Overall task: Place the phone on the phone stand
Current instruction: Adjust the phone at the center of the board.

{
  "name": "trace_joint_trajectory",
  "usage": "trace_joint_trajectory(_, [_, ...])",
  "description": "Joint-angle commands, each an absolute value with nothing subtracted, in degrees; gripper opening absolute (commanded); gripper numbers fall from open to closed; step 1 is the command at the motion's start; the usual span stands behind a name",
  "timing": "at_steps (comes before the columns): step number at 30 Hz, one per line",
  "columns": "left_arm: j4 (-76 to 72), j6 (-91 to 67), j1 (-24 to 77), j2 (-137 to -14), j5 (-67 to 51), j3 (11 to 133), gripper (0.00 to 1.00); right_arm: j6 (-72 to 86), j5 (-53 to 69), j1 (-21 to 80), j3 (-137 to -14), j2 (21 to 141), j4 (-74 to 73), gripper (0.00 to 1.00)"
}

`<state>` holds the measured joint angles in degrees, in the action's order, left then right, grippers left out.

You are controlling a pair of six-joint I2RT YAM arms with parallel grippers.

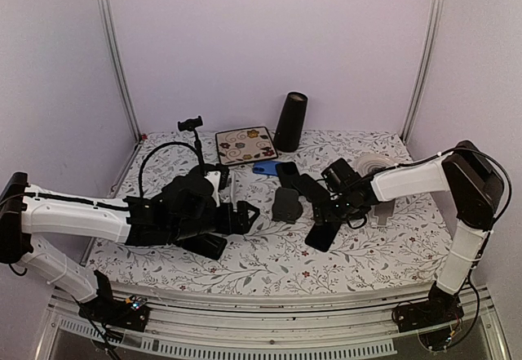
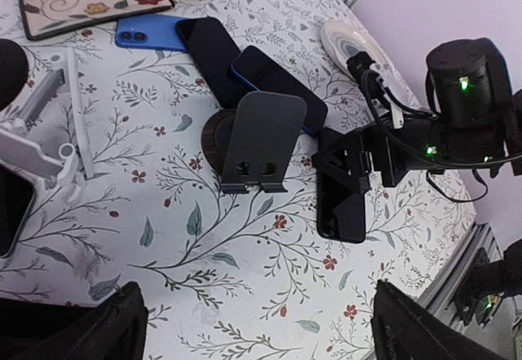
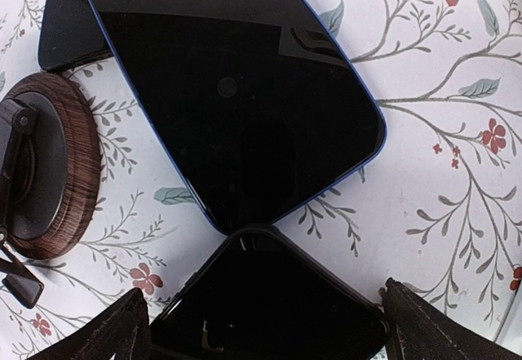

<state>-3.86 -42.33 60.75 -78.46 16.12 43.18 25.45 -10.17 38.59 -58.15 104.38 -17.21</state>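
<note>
The right gripper is open around a black phone, which lies flat on the cloth between the jaws. The stand sits just beside it at about 10 o'clock in the top view, with its lip seemingly facing the near edge. Close on the phone first, lift it clear, tip it upright, then lower its bottom edge onto that lip. Keep off the blue-edged phone lying behind the stand. The left gripper hangs spread wide, holding nothing.
</note>
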Motion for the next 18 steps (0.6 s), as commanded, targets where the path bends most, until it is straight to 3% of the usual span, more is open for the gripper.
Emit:
trace_joint_trajectory(1, [-3.4, -43.1, 61.5, -78.5, 16.8, 44.2, 0.96, 24.8, -6.5, 38.6, -60.3, 105.5, -19.4, 0.99])
trace_joint_trajectory(18, [-3.2, -44.2, 61.6, -79.5, 15.6, 44.6, 0.92, 23.7, -9.2, 40.3, -67.2, 109.1, -23.9, 1.0])
